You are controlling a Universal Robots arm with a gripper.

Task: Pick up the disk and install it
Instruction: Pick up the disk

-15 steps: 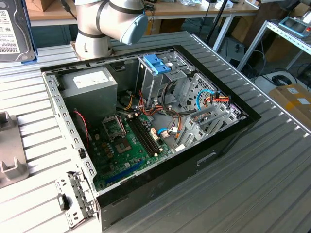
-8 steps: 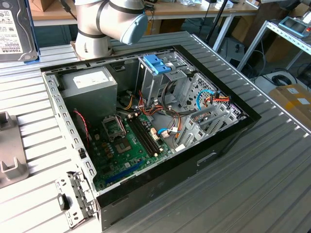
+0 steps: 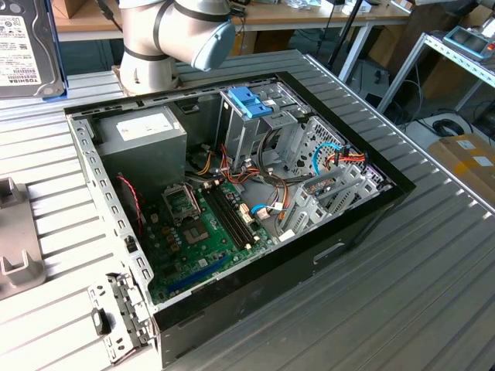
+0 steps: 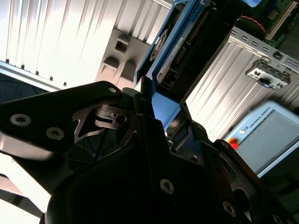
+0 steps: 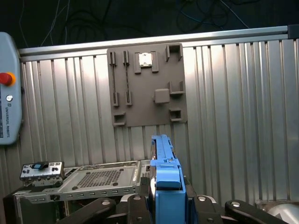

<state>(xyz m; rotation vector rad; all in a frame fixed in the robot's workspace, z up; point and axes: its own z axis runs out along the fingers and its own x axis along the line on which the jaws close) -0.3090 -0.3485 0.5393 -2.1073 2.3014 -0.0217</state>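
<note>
My gripper (image 5: 166, 193) is shut on the disk (image 5: 164, 163), which stands on edge between the black fingers, its light-blue rail facing the first wrist camera. In the second wrist view the disk (image 4: 187, 42) rises from the gripper (image 4: 161, 112), showing a dark metal body framed by blue rails. In the exterior view the disk (image 3: 27, 42) hangs in the air at the top left, with its white label and one blue rail visible, well away from the open computer case (image 3: 363, 224).
Inside the case are a silver drive cage with a blue latch (image 3: 249, 100), a grey power-supply box (image 3: 143, 131) and a green motherboard (image 3: 201, 232). A loose bracket (image 3: 116, 309) lies by the case corner. A grey fixture plate (image 5: 147, 84) and a teach pendant (image 5: 7, 88) lie on the ribbed table.
</note>
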